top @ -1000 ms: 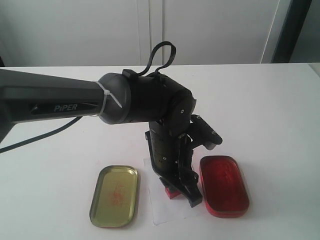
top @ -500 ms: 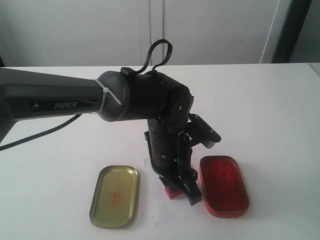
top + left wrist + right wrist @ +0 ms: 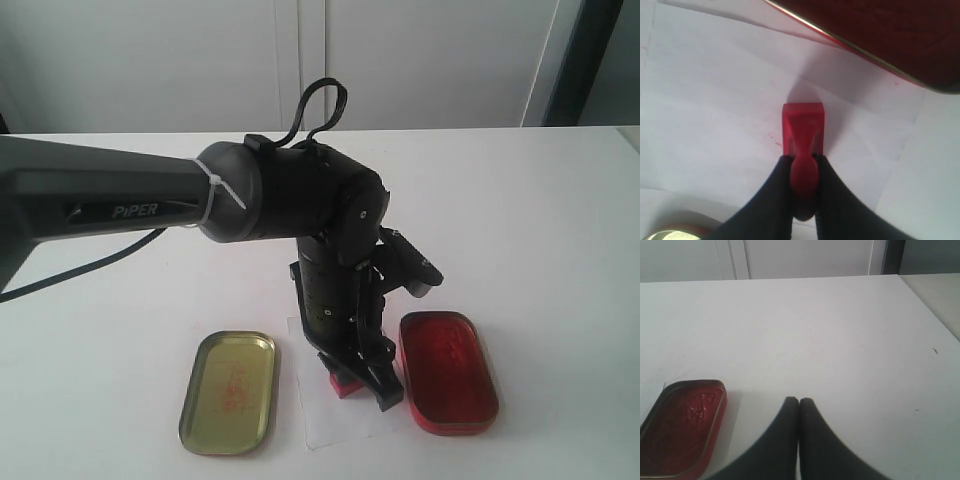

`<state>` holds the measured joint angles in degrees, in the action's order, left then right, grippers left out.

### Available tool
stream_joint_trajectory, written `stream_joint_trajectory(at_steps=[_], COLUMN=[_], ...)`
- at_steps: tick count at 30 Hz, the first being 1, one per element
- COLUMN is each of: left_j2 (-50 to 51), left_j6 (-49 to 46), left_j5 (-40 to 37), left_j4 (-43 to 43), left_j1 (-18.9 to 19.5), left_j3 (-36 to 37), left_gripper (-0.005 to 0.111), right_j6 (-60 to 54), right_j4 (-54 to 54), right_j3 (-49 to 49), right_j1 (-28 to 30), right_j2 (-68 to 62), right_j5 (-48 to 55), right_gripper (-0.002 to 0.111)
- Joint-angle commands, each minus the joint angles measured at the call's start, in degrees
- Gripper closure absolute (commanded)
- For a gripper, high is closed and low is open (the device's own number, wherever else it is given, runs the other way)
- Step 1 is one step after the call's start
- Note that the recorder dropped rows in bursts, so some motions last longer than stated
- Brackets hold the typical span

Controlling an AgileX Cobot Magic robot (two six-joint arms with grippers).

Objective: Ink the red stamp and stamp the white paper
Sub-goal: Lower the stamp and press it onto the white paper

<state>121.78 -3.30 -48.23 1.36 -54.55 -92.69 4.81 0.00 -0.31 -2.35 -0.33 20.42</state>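
Note:
The red stamp (image 3: 345, 384) stands base-down on the white paper (image 3: 340, 422), between the two tins. My left gripper (image 3: 363, 386) reaches down from above and is shut on the stamp's knobbed handle. In the left wrist view the black fingers (image 3: 777, 190) pinch the handle on both sides, my left gripper (image 3: 803, 160) is over the sheet, and the stamp's block (image 3: 803, 125) rests on the paper (image 3: 715, 100). A few faint red specks show beside the block. My right gripper (image 3: 799, 401) is shut on nothing, hovering over bare tabletop.
The red ink-pad tin (image 3: 448, 372) lies open just right of the paper; it also shows in both wrist views (image 3: 890, 35) (image 3: 682, 425). Its gold lid (image 3: 230, 390) lies left of the sheet. The left arm (image 3: 290, 200) hides the paper's far part.
The left arm's upper joints shifted very slightly. The stamp and gripper stay at the same spot on the paper.

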Motion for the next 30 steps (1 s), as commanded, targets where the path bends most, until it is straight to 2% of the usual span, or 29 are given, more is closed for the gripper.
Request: stream_joint_trajectory(at_steps=[1, 11, 30], left_j2=[4.6, 6.6, 6.2], left_j6=[-0.2, -0.4, -0.5], left_j5=[-4.1, -1.9, -2.7], left_j4=[-2.2, -5.8, -4.7], left_j1=[-0.1, -0.1, -0.1], left_j3=[2.0, 1.3, 1.3], left_gripper=[0.107, 0.107, 0.107], right_j6=[0.1, 0.1, 0.1], right_j4=[0.4, 0.4, 0.4], right_j3=[0.3, 0.3, 0.3], right_j1=[0.1, 0.1, 0.1], right_j2=[0.3, 0.3, 0.3], right_j5=[-0.9, -0.9, -0.9], right_gripper=[0.108, 0.108, 0.108])
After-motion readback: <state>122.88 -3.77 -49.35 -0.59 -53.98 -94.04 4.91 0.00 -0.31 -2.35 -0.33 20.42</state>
